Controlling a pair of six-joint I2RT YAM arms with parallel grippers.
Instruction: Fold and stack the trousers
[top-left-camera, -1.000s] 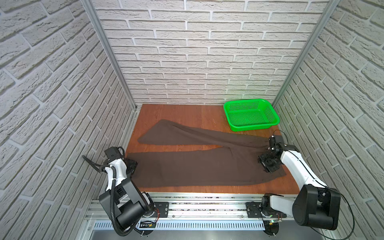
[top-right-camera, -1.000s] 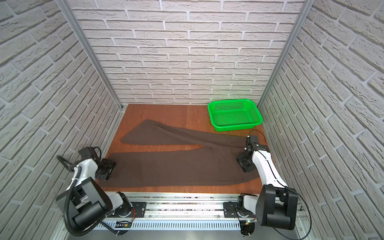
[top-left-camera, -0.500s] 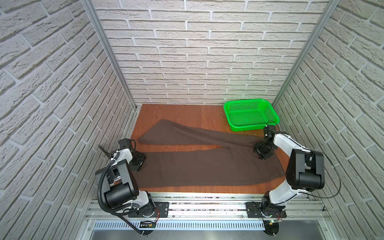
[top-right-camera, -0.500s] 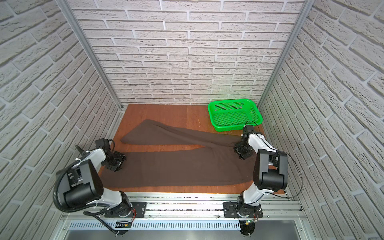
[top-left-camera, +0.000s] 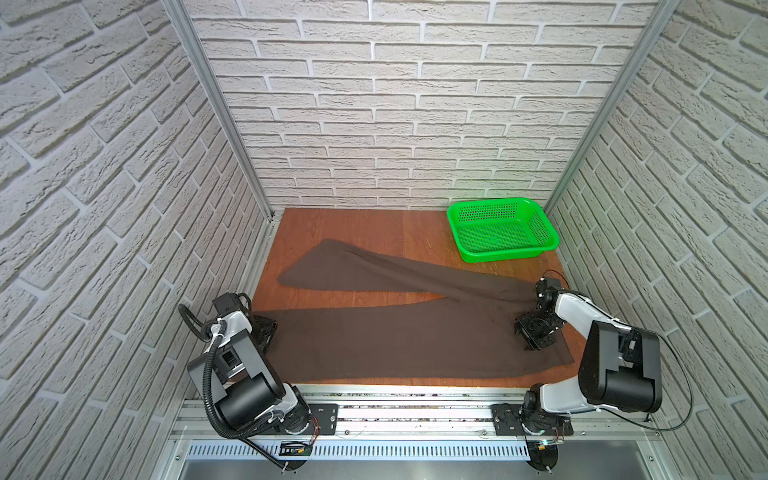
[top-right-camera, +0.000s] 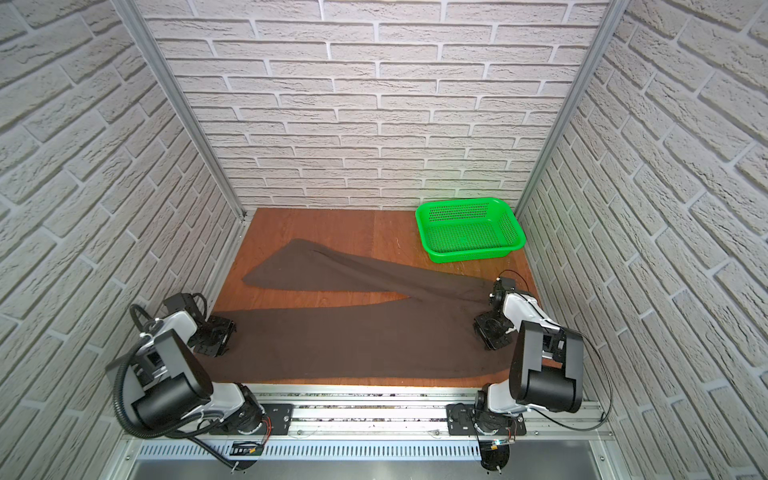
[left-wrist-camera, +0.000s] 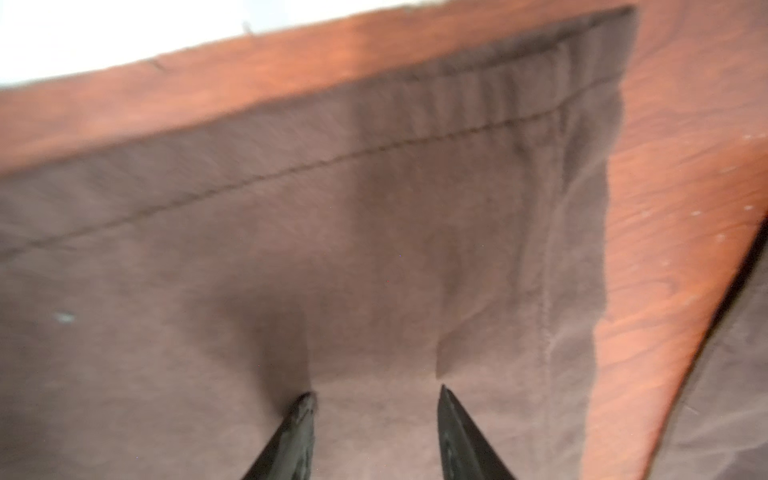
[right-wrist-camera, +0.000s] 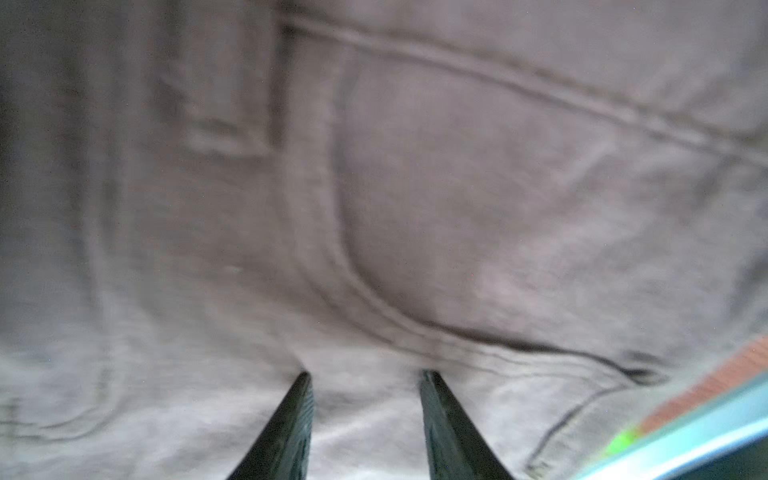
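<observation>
Most of the reddish wooden tabletop (top-left-camera: 353, 224) lies under dark brown soft-fabric trousers (top-left-camera: 395, 338), spread flat. Both arms crouch low, elbows folded: left gripper (left-wrist-camera: 376, 392) over the near leg's hem, right gripper (right-wrist-camera: 365, 374) over the waist, fingers apart, gripping nothing. Half a second ago the right reached farther back.

Matt cloth on grained wood
The trousers (top-left-camera: 395, 340) are soft matt fabric (stitched hems); table (top-left-camera: 365, 232) smooth reddish wood; basket (top-left-camera: 498, 252) glossy perforated plastic.
</observation>
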